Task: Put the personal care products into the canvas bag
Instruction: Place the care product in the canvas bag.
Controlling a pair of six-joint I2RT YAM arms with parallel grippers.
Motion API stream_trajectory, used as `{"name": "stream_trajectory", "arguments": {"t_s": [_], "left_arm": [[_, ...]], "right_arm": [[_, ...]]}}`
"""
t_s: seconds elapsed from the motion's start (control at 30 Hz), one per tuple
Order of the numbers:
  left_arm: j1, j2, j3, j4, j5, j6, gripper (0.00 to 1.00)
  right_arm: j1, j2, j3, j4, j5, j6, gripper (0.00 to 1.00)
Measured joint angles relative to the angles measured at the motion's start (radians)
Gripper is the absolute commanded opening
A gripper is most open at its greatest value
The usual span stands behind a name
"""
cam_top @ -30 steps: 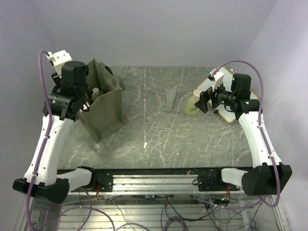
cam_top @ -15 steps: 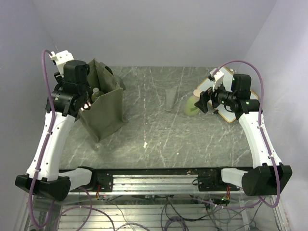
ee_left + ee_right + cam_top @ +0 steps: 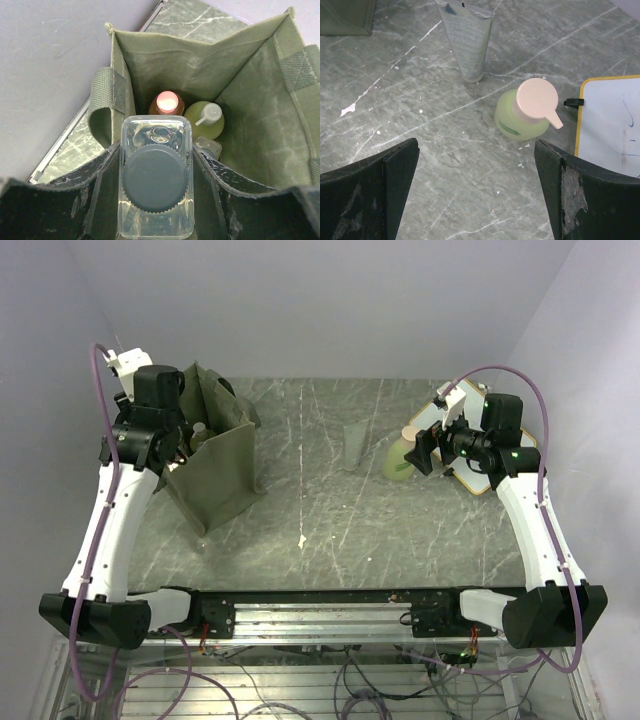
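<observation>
Left gripper [image 3: 156,176], clamped on a clear square bottle [image 3: 155,136] at lower centre, hangs over the canvas bag [image 3: 260,100]; letting go looks next. Right gripper [image 3: 476,165] gapes empty above the yellow-green bottle [image 3: 512,120], mid-frame.

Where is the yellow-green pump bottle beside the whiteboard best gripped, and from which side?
The yellow-green bottle stands upright, its spout toward the whiteboard. So probably grip the squat round body below the wide cream pump head, coming from the robot's side, one finger on either flank.
</observation>
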Motion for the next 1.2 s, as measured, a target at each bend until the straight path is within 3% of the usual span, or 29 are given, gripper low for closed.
{"name": "stream_trajectory", "arguments": {"t_s": [1.2], "left_arm": [[0.069, 0.125, -0.051, -0.003, 0.098, -0.064, 0.07]], "right_arm": [[0.003, 0.0, 0.0, 0.0, -0.004, -0.003, 1.0]]}}
